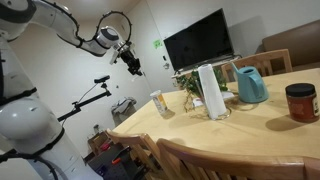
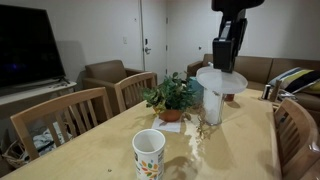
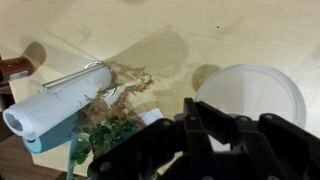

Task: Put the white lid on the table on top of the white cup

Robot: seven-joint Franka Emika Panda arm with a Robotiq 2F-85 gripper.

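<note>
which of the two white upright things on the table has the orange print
The small white cup, shorter and standing alone; the tall white roll by the plant is plain.

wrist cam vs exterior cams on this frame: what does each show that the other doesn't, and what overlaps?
Only the wrist view: the white lid from above as a partly hidden round disc just past the gripper, with bare table around it.

Only the exterior views: the white cup, upright and well apart from the lid, plus the TV and chairs.

Shared: lid, white roll, plant, teal jug. The second exterior view shows that the gripper holds the lid.
</note>
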